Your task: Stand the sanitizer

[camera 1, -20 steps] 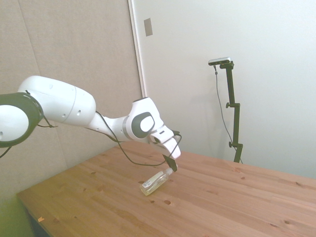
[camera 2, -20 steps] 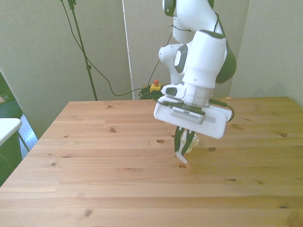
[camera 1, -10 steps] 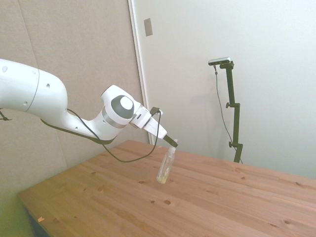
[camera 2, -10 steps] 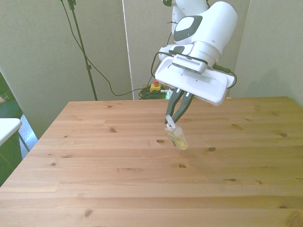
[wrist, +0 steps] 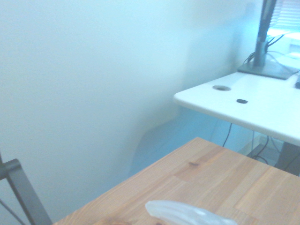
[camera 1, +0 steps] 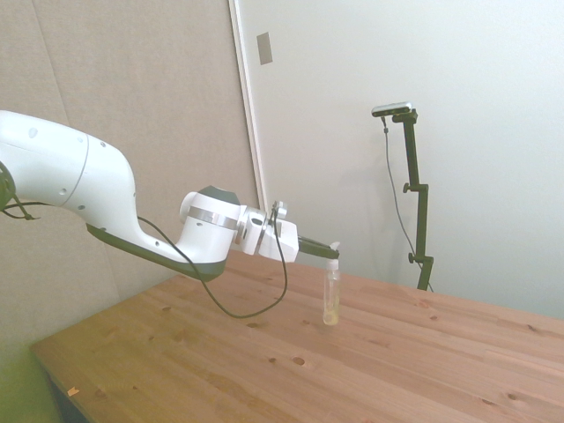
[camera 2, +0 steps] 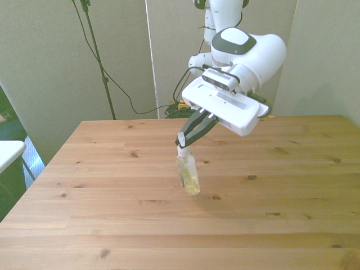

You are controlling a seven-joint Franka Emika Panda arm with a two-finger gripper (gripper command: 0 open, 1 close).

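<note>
The sanitizer (camera 1: 331,300) is held near-upright at or just above the table, yellowish liquid low.

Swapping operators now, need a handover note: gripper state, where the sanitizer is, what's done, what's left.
Gripper: shut on the sanitizer, gripping its white pump top from the side.
Sanitizer: upright or nearly so in the side view, leaning slightly in the front view. Its base is at or just above the wooden table; I cannot tell if it touches.
Done: bottle picked up and turned upright.
Left: settle the base flat on the table, open the fingers, back the arm away without tipping it.
</note>
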